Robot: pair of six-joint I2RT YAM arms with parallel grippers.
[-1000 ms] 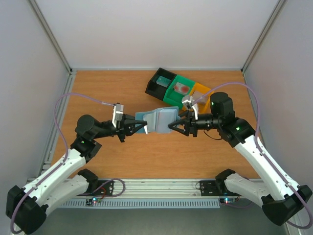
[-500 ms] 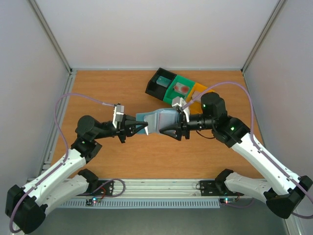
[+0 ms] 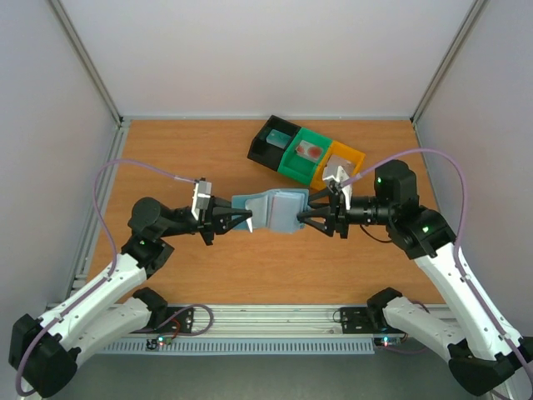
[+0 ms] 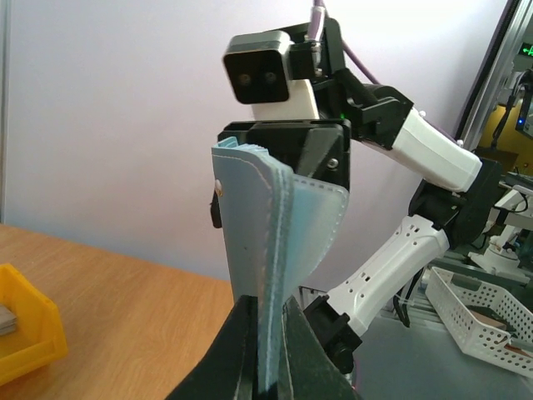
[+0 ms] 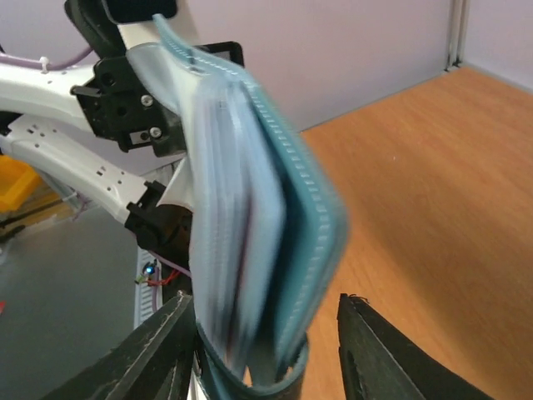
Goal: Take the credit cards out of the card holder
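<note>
The card holder, soft pale-blue fabric with stitched edges, is folded and hangs in the air between the two arms, above the orange-brown wooden worktop. The left hand is clenched on one edge. The right hand is spread around the other end and has backed off to the right since half a second ago. Plain grey walls stand all round.

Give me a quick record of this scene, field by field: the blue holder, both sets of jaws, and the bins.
Holder: light blue soft bifold card holder, held above the wooden table between the two arms
Left jaws: shut on the holder's edge
Right jaws: open, either side of the holder's opposite end
Cards: none clearly seen; the holder's inner layers are blurred
Bins: black plastic bin, green plastic bin, orange plastic bin, side by side at the table's far side
</note>
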